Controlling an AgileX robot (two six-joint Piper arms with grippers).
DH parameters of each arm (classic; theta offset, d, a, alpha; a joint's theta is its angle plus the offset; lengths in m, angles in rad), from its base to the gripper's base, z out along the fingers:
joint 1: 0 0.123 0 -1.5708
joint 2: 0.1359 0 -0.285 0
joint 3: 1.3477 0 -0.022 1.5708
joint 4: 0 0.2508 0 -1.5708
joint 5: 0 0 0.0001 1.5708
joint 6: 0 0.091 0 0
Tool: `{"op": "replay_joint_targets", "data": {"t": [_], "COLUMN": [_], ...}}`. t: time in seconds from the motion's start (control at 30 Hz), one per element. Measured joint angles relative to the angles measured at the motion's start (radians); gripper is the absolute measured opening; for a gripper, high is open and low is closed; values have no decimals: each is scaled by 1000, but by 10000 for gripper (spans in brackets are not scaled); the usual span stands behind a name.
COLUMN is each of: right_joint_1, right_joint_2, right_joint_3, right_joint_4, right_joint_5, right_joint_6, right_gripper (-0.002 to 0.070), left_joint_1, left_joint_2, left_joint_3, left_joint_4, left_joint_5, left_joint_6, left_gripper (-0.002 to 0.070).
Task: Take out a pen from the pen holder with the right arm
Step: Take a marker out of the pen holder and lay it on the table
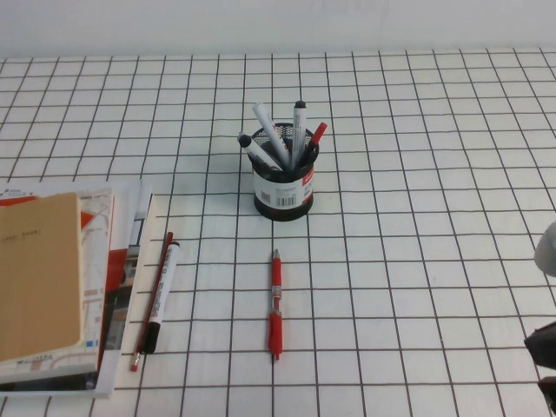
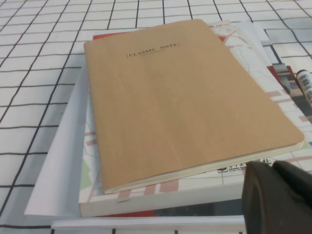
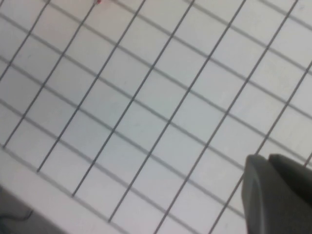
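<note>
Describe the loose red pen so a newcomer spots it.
From the black pen holder at centre, look toward the robot: the red pen lies alone there. Unlike the marker and pencil beside the books, it is bright red. Left gripper hovers over the notebook, right gripper over the table at right.

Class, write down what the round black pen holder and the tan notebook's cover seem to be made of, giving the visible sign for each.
The round black pen holder is possibly metal mesh or plastic: dark, matte wall with a paper label. The tan notebook is likely kraft card: matte, faintly streaked. The left pincer hovers by the notebook's corner. The right pincer, shut, is above the gridded tabletop.
</note>
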Motion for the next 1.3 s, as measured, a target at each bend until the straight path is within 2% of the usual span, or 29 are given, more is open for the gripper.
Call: {"op": "replay_joint_targets", "data": {"t": [0.13,0.47,0.67,0.8,1.0,1.1,1.3], "right_joint_1": [-62,-496,-644,-655,-655,-655,-655], "right_joint_2": [-63,-419,-653,-776,-929,-950,-952], "right_joint_3": [138,671,924,965,965,965,967], "right_joint_4": [-59,-48,-45,-43,-43,-48,-55], "right_joint_5": [-211,-844,-1084,-1077,-896,-814,-796], "right_joint_6": [0,0,0,0,0,0,0], "right_gripper": [-15,-15,-15,-15,-15,-15,-15], "left_joint_1": [0,0,0,0,0,0,0], "left_joint_2": [0,0,0,0,0,0,0], "left_joint_3": [0,0,0,0,0,0,0], "left_joint_4": [0,0,0,0,0,0,0], "left_joint_5": [0,0,0,0,0,0,0], "left_joint_6": [0,0,0,0,0,0,0], "left_gripper": [-4,-4,-4,-4,-4,-4,-4]}}
